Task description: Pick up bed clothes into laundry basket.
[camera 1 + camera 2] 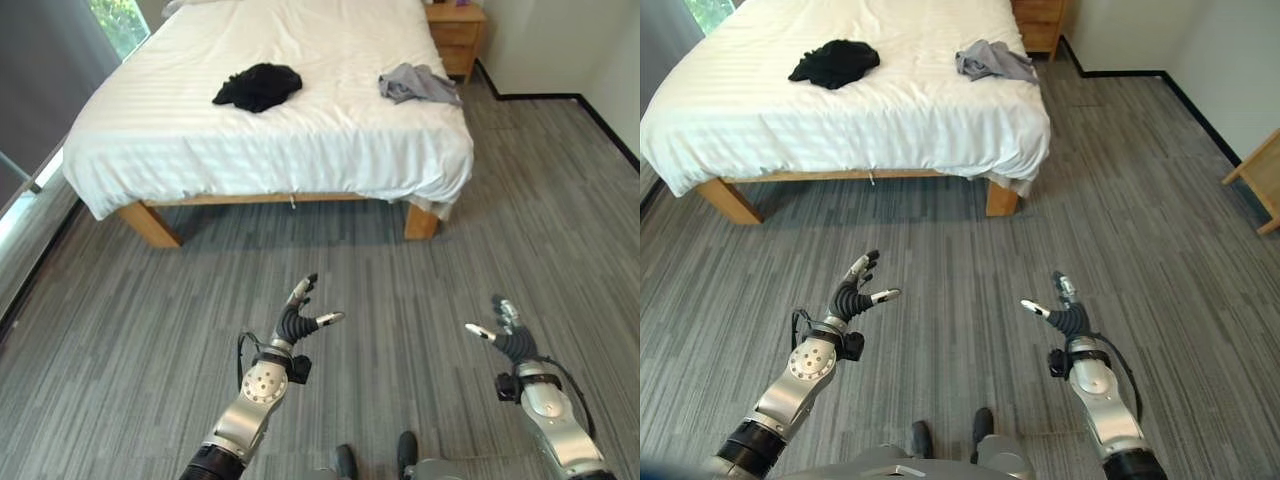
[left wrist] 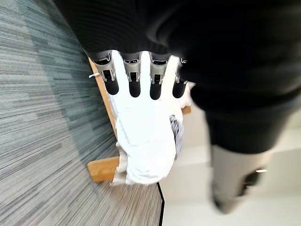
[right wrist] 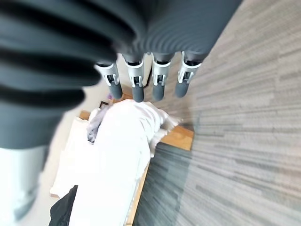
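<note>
I'm standing well back from the bed (image 1: 270, 130), both arms out front over bare floor (image 1: 420, 270). Left hand (image 1: 296, 325) and right hand (image 1: 510, 340) are both released, fingers straight, thumbs out, holding nothing. Wrist views confirm it: fingers extended, pointing toward the bed.

Two targets, both on the white sheet: black garment (image 1: 257, 86) mid-bed, toward the robot's left; grey garment (image 1: 418, 84) near the right edge, just short of the nightstand (image 1: 456, 35). They sit well apart, so likely two separate grabs.

I see no basket, so I can't say where the drop-off is.

My read: hands are pre-opened for a grasp, but nothing is in reach. I need to walk in first. The grey one looks easier, being nearer the bed's edge.
</note>
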You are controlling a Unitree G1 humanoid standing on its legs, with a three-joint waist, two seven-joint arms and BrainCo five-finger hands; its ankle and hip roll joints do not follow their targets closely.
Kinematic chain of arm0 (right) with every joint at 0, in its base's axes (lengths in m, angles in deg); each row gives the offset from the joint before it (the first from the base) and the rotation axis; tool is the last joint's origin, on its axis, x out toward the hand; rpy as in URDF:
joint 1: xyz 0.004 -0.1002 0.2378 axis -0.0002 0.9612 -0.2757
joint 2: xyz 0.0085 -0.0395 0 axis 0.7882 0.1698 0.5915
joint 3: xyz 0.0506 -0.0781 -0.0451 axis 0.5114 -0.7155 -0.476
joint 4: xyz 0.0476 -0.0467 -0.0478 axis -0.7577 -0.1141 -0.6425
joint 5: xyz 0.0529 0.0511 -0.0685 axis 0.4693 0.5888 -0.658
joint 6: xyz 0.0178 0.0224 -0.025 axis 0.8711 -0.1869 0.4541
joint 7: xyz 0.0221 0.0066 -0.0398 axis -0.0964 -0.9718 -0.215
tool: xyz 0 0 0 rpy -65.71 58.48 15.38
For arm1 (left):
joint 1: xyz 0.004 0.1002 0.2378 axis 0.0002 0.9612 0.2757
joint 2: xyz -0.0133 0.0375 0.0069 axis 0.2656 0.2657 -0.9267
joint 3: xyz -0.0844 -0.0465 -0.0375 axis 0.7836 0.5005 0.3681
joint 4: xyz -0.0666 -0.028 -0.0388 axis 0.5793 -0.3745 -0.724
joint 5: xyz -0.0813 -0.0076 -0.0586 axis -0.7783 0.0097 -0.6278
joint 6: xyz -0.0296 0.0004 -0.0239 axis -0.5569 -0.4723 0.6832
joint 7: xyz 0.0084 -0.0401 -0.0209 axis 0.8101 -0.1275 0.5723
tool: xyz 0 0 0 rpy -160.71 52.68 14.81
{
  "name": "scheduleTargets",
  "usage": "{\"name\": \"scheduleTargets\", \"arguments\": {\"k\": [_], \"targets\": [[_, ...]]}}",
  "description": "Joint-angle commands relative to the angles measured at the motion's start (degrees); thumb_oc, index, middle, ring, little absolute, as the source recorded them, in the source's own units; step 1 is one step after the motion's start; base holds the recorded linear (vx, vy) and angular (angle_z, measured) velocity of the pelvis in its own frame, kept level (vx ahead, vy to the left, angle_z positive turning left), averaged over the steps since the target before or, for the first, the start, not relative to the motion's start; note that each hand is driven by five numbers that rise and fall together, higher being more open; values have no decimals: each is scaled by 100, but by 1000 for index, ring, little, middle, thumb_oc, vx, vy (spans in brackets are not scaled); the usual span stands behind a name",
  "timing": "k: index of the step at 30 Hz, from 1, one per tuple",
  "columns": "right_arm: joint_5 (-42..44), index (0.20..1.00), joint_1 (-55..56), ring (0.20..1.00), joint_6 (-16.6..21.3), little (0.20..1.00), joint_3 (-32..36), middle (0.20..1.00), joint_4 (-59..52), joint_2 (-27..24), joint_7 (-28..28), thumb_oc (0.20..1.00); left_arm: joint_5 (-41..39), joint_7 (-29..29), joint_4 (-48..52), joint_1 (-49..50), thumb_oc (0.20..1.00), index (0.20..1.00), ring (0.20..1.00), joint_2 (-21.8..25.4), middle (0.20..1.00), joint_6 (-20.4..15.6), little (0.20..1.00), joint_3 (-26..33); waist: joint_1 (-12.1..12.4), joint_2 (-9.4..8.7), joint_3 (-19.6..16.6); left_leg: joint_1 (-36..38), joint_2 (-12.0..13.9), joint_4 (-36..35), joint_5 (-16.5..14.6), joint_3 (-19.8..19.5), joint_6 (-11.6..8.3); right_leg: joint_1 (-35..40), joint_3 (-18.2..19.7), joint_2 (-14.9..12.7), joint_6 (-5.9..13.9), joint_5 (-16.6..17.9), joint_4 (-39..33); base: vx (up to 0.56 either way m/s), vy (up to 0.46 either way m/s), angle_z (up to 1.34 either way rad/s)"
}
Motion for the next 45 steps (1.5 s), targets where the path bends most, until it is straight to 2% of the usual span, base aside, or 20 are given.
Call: {"name": "scheduleTargets", "arguments": {"k": [1, 8, 9, 11, 15, 17, 20, 24, 26, 27, 30, 31, 32, 33, 34, 35, 37, 39, 41, 45], "targets": [[-252, 1000, -113, 1000, 365, 1000, 201, 1000, -647, -101, 151, 1000, -61, -144, 406, -31, 1000, 1000, 1000, 168, 1000, -398, 1000, 225, -71, -118, -134, -7, 582, -231, 170, -515, -822, 379, 194, -328, 625, -307, -120, 44, -48, 10], [-441, 1000, 89, 1000, 359, 1000, 177, 1000, -1043, 7, 86, 1000, -245, -98, 377, 157, 1000, 1000, 1000, 8, 1000, -362, 1000, 265, -142, -78, -40, 390, 734, -151, 172, -471, -853, 572, 294, -148, 432, -521, 9, 58, -82, 4], [-435, 1000, 123, 1000, 370, 1000, 234, 1000, -1162, -19, 82, 1000, -363, -66, 384, 185, 1000, 1000, 1000, -52, 1000, -375, 1000, 282, -140, -161, 209, 50, 756, 973, -54, -431, -919, 685, 352, -167, 309, -567, 24, -39, -149, -20], [-387, 1000, 111, 1000, 375, 1000, 199, 1000, -1143, -47, 69, 1000, -396, -84, 326, 140, 1000, 1000, 1000, -117, 1000, -374, 1000, 235, -82, -217, 448, -402, 860, 2021, 237, -578, -969, 849, 469, -150, 185, -564, -43, -12, -147, -30], [-299, 1000, -95, 1000, 332, 1000, 113, 1000, -1031, -96, 119, 1000, -411, -192, 330, 80, 1000, 1000, 1000, -128, 1000, -420, 1000, 239, 98, -252, 632, -1081, 699, 2727, 382, -729, -918, 997, 690, -145, 143, -679, -107, 132, -62, -88], [-253, 1000, -239, 1000, 295, 1000, 6, 1000, -1049, -182, 67, 1000, -566, -193, 376, 130, 1000, 1000, 1000, -149, 1000, -427, 1000, 250, 299, -148, 570, -1256, 536, 1603, 385, -606, -805, 1185, 950, -110, 237, -919, -120, 428, 43, -105], [-290, 1000, -348, 1000, 254, 1000, -45, 1000, -990, -334, 30, 1000, -532, -149, 368, 162, 1000, 1000, 1000, -163, 1000, -390, 1000, 242, 397, 66, 521, -1515, 716, 198, 894, -82, -881, 1490, 1017, -52, 302, -1226, -120, 417, 57, -47], [-505, 1000, -466, 1000, 207, 1000, -87, 1000, -986, -406, -40, 1000, -550, -115, 408, 264, 1000, 1000, 1000, -208, 1000, -435, 1000, 264, 547, 159, 344, -1806, 780, -231, 1007, 230, -840, 1951, 1163, -220, 495, -1511, -120, 563, 82, -45], [-614, 1000, -408, 1000, 196, 1000, -112, 1000, -1019, -327, -76, 1000, -532, -90, 464, 306, 1000, 1000, 1000, -183, 1000, -432, 1000, 218, 615, 190, 250, -1706, 735, -231, 1400, 96, -794, 2137, 1227, -321, 534, -1556, -14, 571, 93, -70], [-630, 1000, -368, 1000, 221, 1000, -127, 1000, -978, -268, -44, 1000, -535, -102, 434, 315, 1000, 1000, 1000, -168, 1000, -425, 1000, 170, 624, 65, 195, -1610, 601, -221, 1407, 66, -734, 2132, 1186, -451, 611, -1470, 361, 483, 40, -20], [-778, 1000, -372, 1000, 186, 1000, -119, 1000, -1005, -200, -13, 1000, -536, -60, 410, 94, 1000, 1000, 1000, -87, 1000, -321, 1000, -9, 518, -76, 238, -1091, 375, -206, 1084, 202, -494, 1473, 1095, -659, 1232, -273, 2203, 421, 40, -37], [-807, 1000, -414, 1000, 181, 1000, -118, 1000, -1022, -199, 12, 1000, -505, -58, 392, -2, 1000, 1000, 1000, -58, 1000, -319, 1000, -66, 466, -5, 284, -887, 397, -230, 989, 176, -452, 1186, 1069, -615, 1256, 139, 2825, 209, 34, 25], [-807, 1000, -415, 1000, 181, 1000, -117, 1000, -1022, -200, 12, 1000, -505, -58, 391, -4, 1000, 1000, 1000, -60, 1000, -319, 1000, -67, 476, 5, 281, -892, 410, -230, 990, 181, -453, 1178, 1079, -605, 1256, 148, 2821, 355, 76, 22], [-977, 1000, -495, 1000, 187, 1000, -51, 1000, -1045, -228, 131, 1000, -405, -67, 371, -157, 1000, 1000, 1000, 4, 1000, -277, 1000, -169, 287, 103, 392, -436, 418, -231, 685, 77, -374, 637, 849, -660, 1256, 485, 3801, 456, 109, 15], [-1101, 1000, -550, 1000, 186, 1000, 10, 1000, -1094, -270, 200, 1000, -361, -98, 361, -277, 1000, 1000, 1000, 7, 1000, -266, 1000, -194, 179, 194, 481, -282, 454, -231, 569, 21, -360, 220, 639, -786, 1188, 339, 4069, 457, 108, 35], [-1101, 1000, -551, 1000, 186, 1000, 10, 1000, -1093, -272, 200, 1000, -361, -98, 360, -278, 1000, 1000, 1000, 6, 1000, -266, 1000, -194, 178, 199, 477, -288, 458, -231, 571, 20, -361, 215, 637, -782, 1187, 342, 4068, 474, -4, 77], [-1136, 1000, -580, 1000, 201, 1000, 303, 1000, -1300, -371, 383, 1000, -351, -114, 373, -442, 1000, 1000, 1000, -14, 1000, -304, 1000, -275, -181, 234, 662, 110, 401, -231, 264, -254, -421, -566, 271, -834, 868, -281, 3569, 572, -118, 73], [-1159, 1000, -577, 1000, 199, 1000, 541, 1000, -1326, -439, 474, 1000, -386, -48, 346, -429, 1000, 1000, 1000, -72, 1000, -338, 1000, -272, -389, 134, 648, 313, 296, -231, 41, -444, -507, -778, 273, -621, 772, -474, 2242, 476, -202, 52], [-1179, 1000, -575, 1000, 174, 1000, 761, 1000, -1277, -470, 608, 1000, -382, 7, 298, -422, 1000, 1000, 1000, -103, 1000, -347, 1000, -265, -586, 74, 618, 613, 252, -231, -267, -653, -571, -818, 303, -457, 763, -195, 792, 519, -198, 71], [-1288, 1000, -629, 1000, 106, 1000, 1033, 1000, -1243, -524, 716, 1000, -388, 71, 227, -353, 1000, 1000, 1000, -103, 1000, -382, 1000, 0, -675, 62, 561, 1171, 336, -231, -737, -747, -742, -1498, -359, -595, 1013, 370, -41, 455, -174, 54]]}}
